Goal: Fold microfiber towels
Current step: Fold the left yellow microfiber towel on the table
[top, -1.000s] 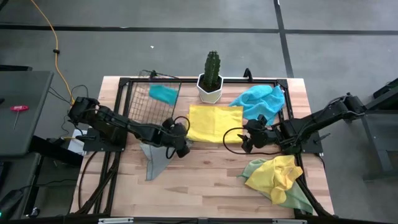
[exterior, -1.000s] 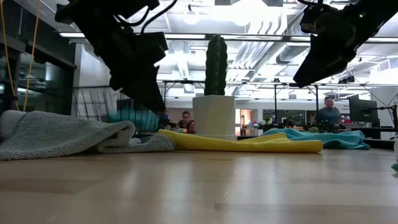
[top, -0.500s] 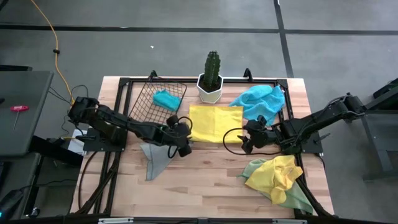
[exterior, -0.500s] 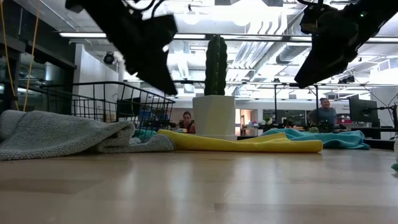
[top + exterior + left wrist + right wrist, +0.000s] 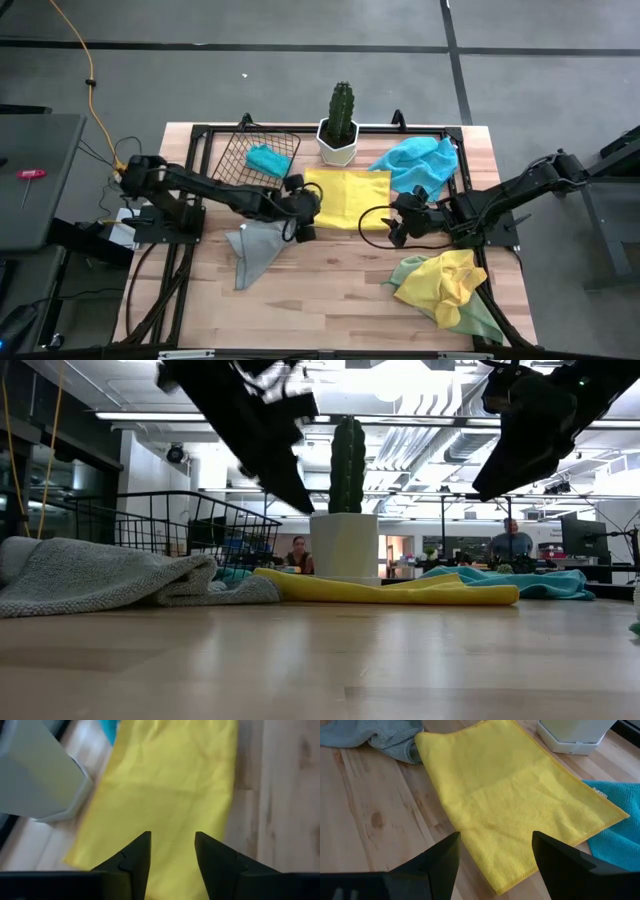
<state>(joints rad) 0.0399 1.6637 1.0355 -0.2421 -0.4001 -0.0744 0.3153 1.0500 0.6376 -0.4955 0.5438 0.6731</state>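
Yellow towel [image 5: 345,196]: left gripper [image 5: 306,203] moved over it, jaws parted (right's too).

The left gripper [image 5: 307,203] hangs above the table's middle, fingers parted, arm reaching in from the left edge. The right gripper [image 5: 394,228] hovers right of centre, fingers spread wide.

Yellow towel [image 5: 345,197], turquoise towel [image 5: 417,161], grey towel [image 5: 252,248], perhaps pale-green towel [image 5: 478,318].
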